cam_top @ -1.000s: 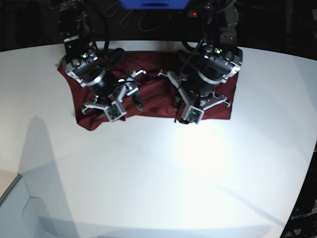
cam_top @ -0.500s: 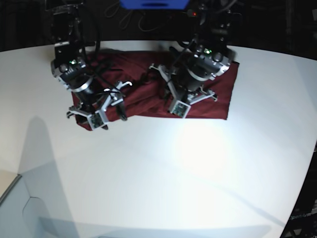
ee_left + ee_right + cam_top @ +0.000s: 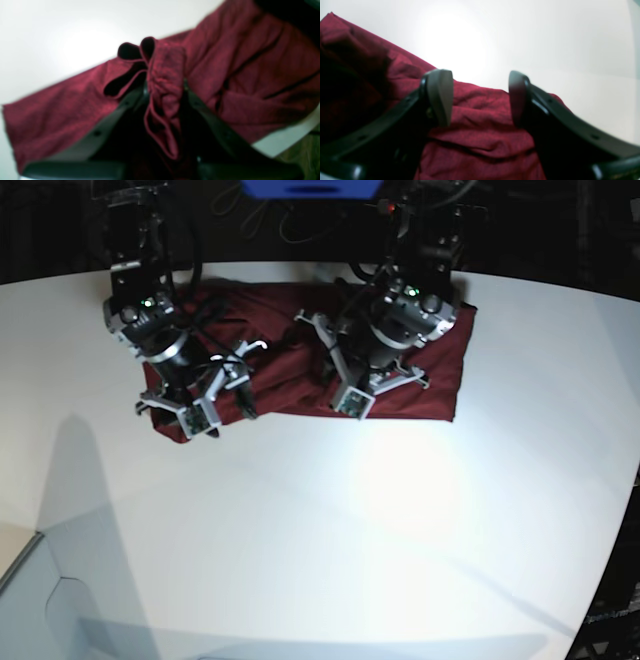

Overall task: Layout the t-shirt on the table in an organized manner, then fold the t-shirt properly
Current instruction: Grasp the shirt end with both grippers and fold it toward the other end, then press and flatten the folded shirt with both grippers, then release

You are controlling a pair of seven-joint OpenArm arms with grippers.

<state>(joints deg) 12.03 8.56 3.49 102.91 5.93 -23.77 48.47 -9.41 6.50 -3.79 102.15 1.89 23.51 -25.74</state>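
Note:
The maroon t-shirt (image 3: 290,380) lies bunched and creased in a rough rectangle at the far side of the white table (image 3: 330,530). My left gripper (image 3: 345,385), on the right in the base view, is over the shirt's middle. In the left wrist view my left gripper (image 3: 165,85) is shut on a gathered fold of the t-shirt (image 3: 250,75). My right gripper (image 3: 208,408) is at the shirt's near left corner. In the right wrist view my right gripper (image 3: 478,97) is open, its fingers (image 3: 440,97) straddling wrinkled t-shirt (image 3: 480,140) close to its edge, gripping nothing.
Both arm bases and cables stand beyond the table's far edge, under a blue object (image 3: 310,188). A grey and tan surface (image 3: 20,580) shows at the lower left. The table's curved edge (image 3: 605,580) drops off at the lower right.
My left gripper has drawn to the left with its fold, pulling the shirt's right edge inward. The right arm swung left to the shirt's left corner and then held still.

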